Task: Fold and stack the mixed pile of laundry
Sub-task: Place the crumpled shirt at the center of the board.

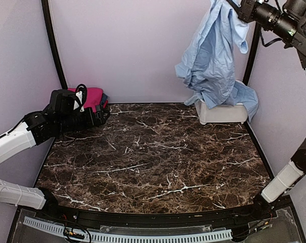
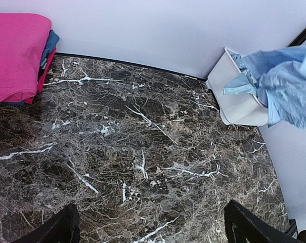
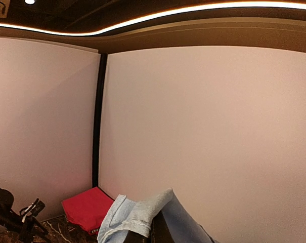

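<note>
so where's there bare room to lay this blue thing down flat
The whole middle and near marble table is bare, from the pink folded stack across to the white tub. Crowded: far left corner by the stack, and far right where the blue garment hangs over the tub.

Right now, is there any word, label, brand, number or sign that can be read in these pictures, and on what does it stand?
None. No readable text shows on the blue garment, the pink folded clothes, the white tub or the table.
</note>
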